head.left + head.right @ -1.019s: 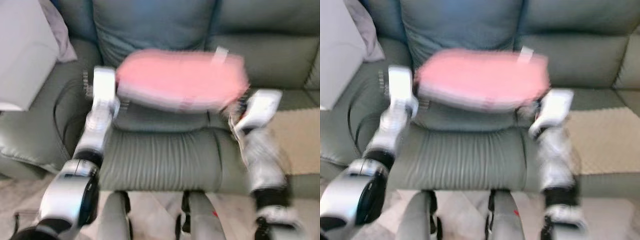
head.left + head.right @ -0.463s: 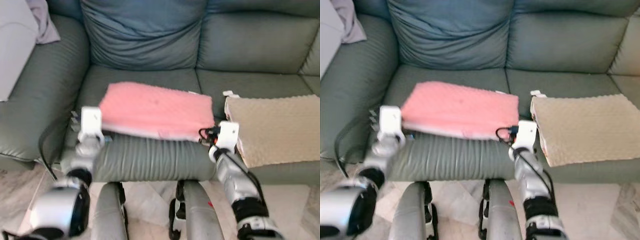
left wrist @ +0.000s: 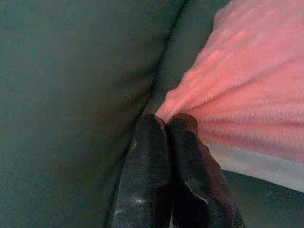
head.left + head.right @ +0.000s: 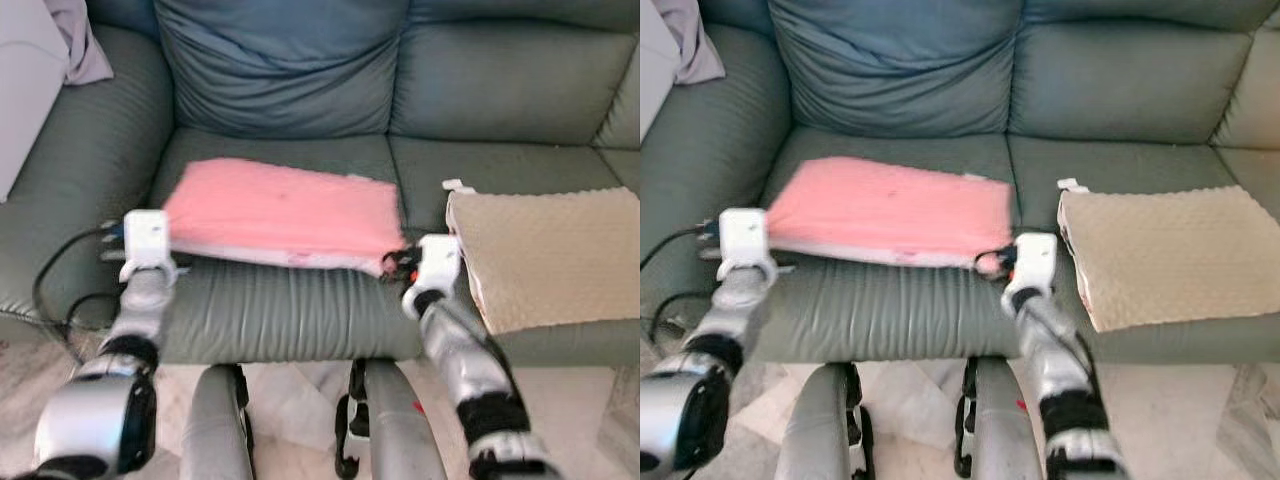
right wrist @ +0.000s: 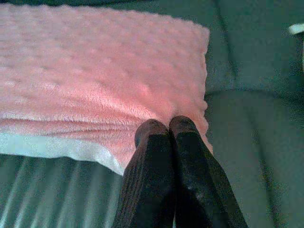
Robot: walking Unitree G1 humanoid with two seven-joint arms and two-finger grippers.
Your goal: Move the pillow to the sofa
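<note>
the pillow (image 4: 280,213) lies flat on the sofa (image 4: 290,310) seat, near its front edge. left gripper (image 3: 167,124) and right gripper (image 5: 164,128) each pinch a front corner, fingers closed on the fabric, so it sets down level beside the beige cushion (image 4: 550,250).

Pink pillow (image 4: 280,212), grey-green sofa (image 4: 500,95)

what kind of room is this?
Most likely a home living room. A green-grey leather sofa with big back cushions spans the view, a pink pillow and a beige pillow lie on its seats, and pale tiled floor shows below.
</note>
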